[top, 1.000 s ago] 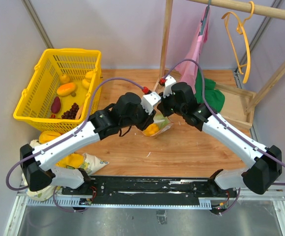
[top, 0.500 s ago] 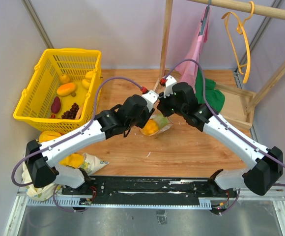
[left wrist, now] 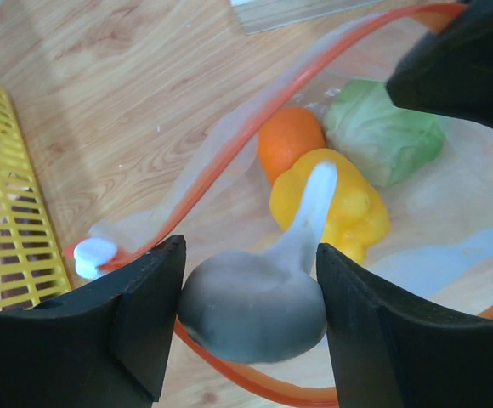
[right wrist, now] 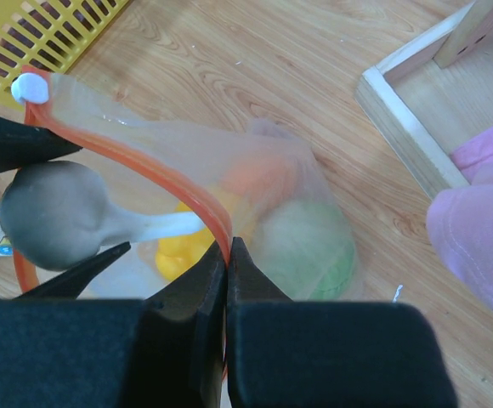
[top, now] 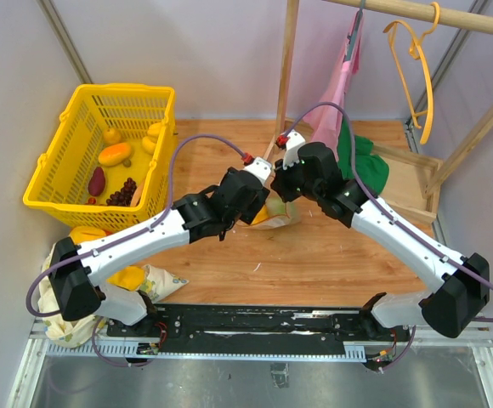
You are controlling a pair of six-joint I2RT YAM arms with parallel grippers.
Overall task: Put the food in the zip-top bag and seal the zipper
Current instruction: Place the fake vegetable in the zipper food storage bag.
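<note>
The clear zip-top bag (top: pixel 284 216) lies on the wooden table with its mouth held open. My right gripper (right wrist: pixel 227 255) is shut on the orange-red zipper (right wrist: pixel 144 170), lifting that edge. Inside the bag lie an orange fruit (left wrist: pixel 289 140), a yellow pepper (left wrist: pixel 348 204) and a green cabbage (left wrist: pixel 382 127). My left gripper (left wrist: pixel 251 316) is opening around a grey toy mushroom (left wrist: pixel 246 297) with a white stem, over the open mouth, stem pointing into the bag. The mushroom also shows in the right wrist view (right wrist: pixel 51 217). In the top view my left gripper (top: pixel 259 204) hides most of the bag.
A yellow mesh basket (top: pixel 59 183) at the far left holds more toy food, among it purple grapes (top: pixel 123 194). Printed snack packets (top: pixel 157 280) lie near the left arm's base. A wooden rack with pink cloth (top: pixel 344 76), green cloth (top: pixel 365 161) and a hanger (top: pixel 421 76) stands at the back right.
My left arm has moved down and slightly left with the mushroom, now over the bag's mouth and covering the food seen inside before. The right arm has stayed put.
</note>
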